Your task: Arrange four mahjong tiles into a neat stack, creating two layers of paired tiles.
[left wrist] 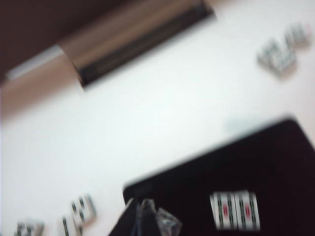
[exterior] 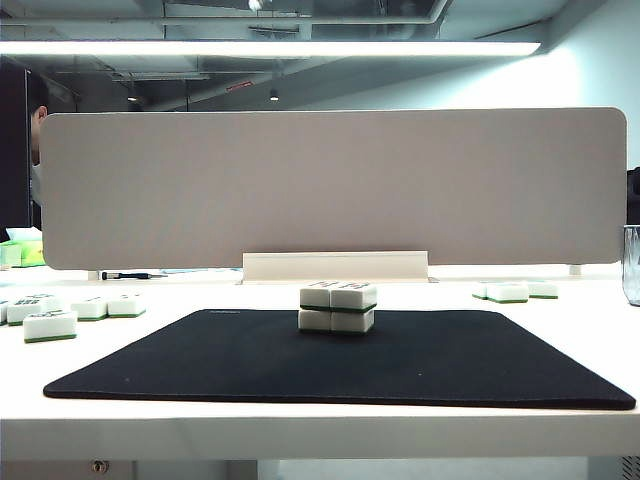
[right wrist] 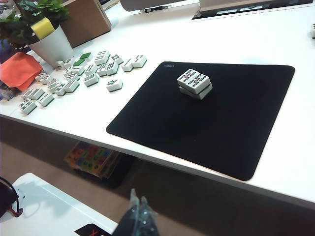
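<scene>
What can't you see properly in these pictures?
- Left gripper: left wrist view is blurred and the picture's edge cuts it off.
- Stack: that blur smears its marks; its lower layer is hidden under the top tiles.
- Right gripper: only its tips show in the right wrist view.
- Both arms: outside the exterior view.
- Loose tiles: marks too small there.

Stack (exterior: 338, 307) of mahjong tiles near back edge of black mat (exterior: 340, 360), two wide, two high, white with thin green bands. Upper pair slightly offset from lower. Loose tiles (exterior: 60, 313) on white table (exterior: 300, 425) at left, few more (exterior: 515, 291) at right. Grey divider panel (exterior: 335, 188) behind. No gripper in view.
</scene>
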